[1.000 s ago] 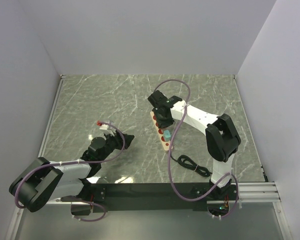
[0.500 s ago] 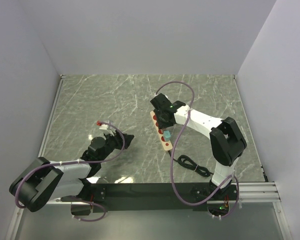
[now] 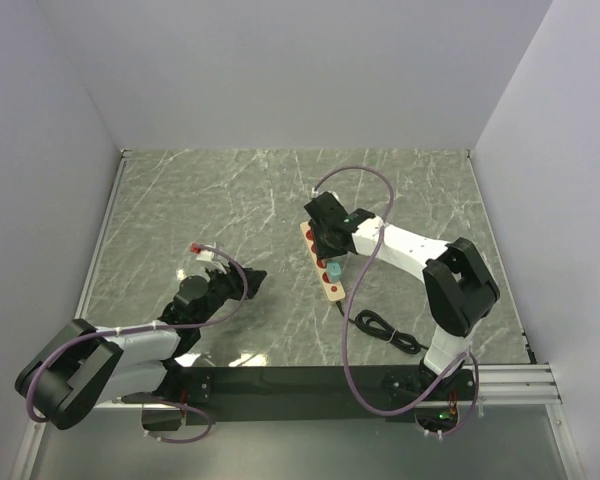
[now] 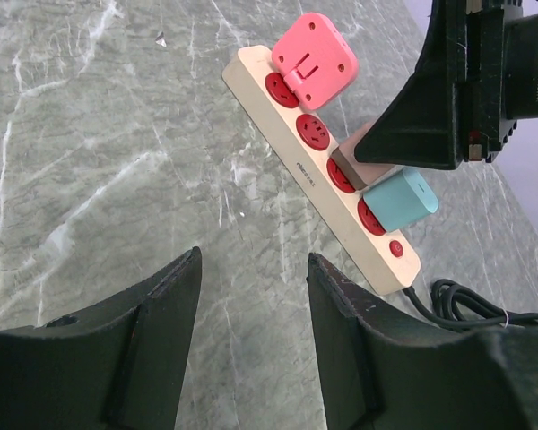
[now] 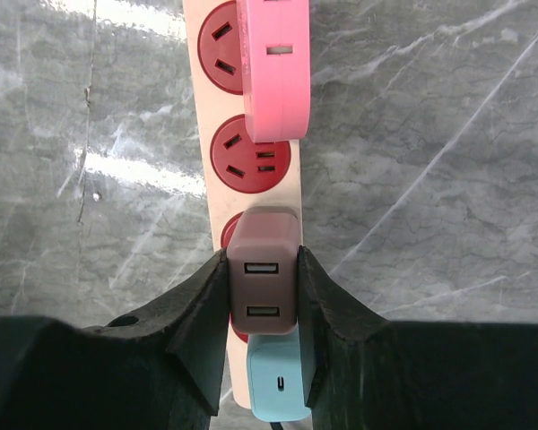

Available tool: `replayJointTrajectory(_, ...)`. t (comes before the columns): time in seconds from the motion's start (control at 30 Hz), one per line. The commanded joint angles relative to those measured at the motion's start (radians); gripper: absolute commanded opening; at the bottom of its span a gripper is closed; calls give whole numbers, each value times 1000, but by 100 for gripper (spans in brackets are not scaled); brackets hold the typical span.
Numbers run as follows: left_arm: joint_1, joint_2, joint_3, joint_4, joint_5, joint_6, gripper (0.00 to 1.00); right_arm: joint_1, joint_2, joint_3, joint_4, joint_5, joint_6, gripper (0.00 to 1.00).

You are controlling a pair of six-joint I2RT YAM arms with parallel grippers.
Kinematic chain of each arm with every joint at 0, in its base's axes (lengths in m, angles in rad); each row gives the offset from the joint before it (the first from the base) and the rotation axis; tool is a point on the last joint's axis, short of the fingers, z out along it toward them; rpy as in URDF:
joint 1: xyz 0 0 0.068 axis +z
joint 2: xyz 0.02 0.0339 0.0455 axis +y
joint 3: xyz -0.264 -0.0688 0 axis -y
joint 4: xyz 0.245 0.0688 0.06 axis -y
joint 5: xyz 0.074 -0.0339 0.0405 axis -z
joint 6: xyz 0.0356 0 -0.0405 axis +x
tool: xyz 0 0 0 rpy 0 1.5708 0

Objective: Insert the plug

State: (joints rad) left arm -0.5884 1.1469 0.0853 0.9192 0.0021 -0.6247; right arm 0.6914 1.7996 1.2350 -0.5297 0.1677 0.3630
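A cream power strip [image 3: 313,243] with red sockets lies mid-table. My right gripper [image 5: 263,254] is shut on a brown USB plug [image 5: 264,278], one finger on each side. The plug stands over the strip's third socket [image 4: 341,175], its base down at the strip's face; I cannot tell how deep it sits. A pink plug [image 5: 273,72] fills the far socket, and a teal plug [image 5: 278,385] the near one. One red socket [image 5: 251,161] between pink and brown is free. My left gripper [image 4: 254,260] is open and empty, low over the table left of the strip.
The strip's black cable [image 3: 380,328] lies coiled near the right arm's base. A small red-and-white connector [image 3: 202,247] sits by the left arm's purple cable. Grey walls enclose the marble table on three sides.
The right arm's elbow has swung toward the near right, and its gripper has moved slightly down with the brown plug. The left arm has barely moved.
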Motion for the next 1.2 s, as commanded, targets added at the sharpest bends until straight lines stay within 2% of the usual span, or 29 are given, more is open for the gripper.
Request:
replayJointTrajectory(0.0,6,-6,-7,47,3,-3,56,43,198,-193,13,-238,131,0)
replayJointTrajectory(0.27,7,-53,-7,-6,1,-4,57,59,190,-264,39,-234,136,0)
replayJointTrajectory(0.43,7,-64,14,-43,-28,0,62,59,138,-241,22,-191,142,0)
replayJointTrajectory(0.47,7,-68,21,-49,-25,-1,64,59,129,-233,19,-174,142,3)
replayJointTrajectory(0.5,7,-73,24,-55,-24,-4,64,59,121,-226,11,-169,137,15)
replayJointTrajectory(0.57,7,-79,21,-59,-22,-10,66,56,95,-198,5,-134,134,28)
replayJointTrajectory(0.6,7,-90,21,-62,-24,-10,66,56,86,-190,5,-113,129,41)
replayJointTrajectory(0.7,7,-111,24,-85,-39,-7,67,54,46,-149,11,-80,116,56)
replayJointTrajectory(0.93,7,-177,25,-132,-62,-1,67,31,-66,-40,28,0,62,73)
replayJointTrajectory(1.1,7,-236,51,-213,-102,11,68,-6,-153,1,19,45,15,77)
replayJointTrajectory(1.17,7,-256,63,-244,-137,17,68,-24,-213,4,28,46,-4,90)
